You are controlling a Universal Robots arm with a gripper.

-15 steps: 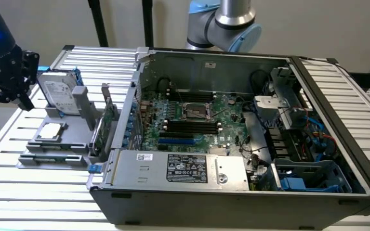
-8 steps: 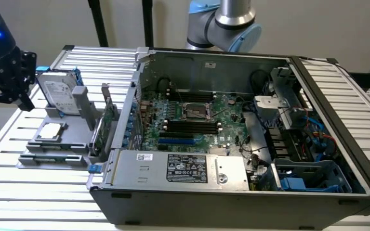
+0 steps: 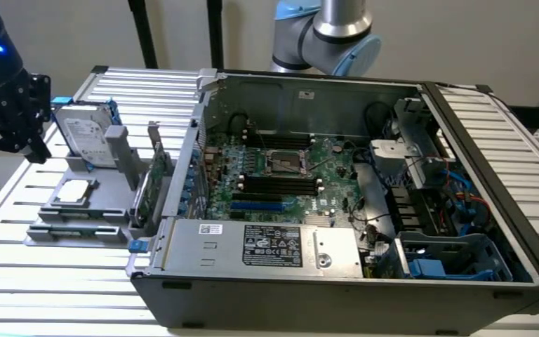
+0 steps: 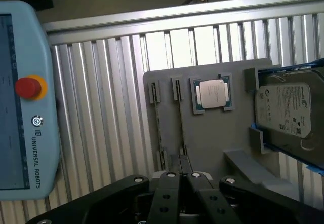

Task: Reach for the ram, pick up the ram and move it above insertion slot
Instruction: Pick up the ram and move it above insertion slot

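Observation:
Two thin ram sticks stand on edge in the grey holder (image 3: 101, 184) at the exterior view's left, outside the computer case; the nearer ram (image 3: 75, 231) shows as a narrow green strip. In the wrist view the same sticks are two thin lines, and the ram (image 4: 178, 117) nearer the processor runs toward my fingertips. My gripper (image 3: 34, 146) hangs above the table left of the holder. The gripper (image 4: 181, 177) is shut with nothing in it, over the holder's near end. The black insertion slots (image 3: 279, 185) lie on the motherboard inside the open case.
A silver hard drive (image 4: 286, 110) and a processor chip (image 4: 212, 93) sit on the same holder, and a green expansion card (image 3: 157, 168) stands by the case wall. A teach pendant (image 4: 25, 97) lies on the slatted table (image 4: 106, 107). A power supply (image 3: 269, 246) fills the case front.

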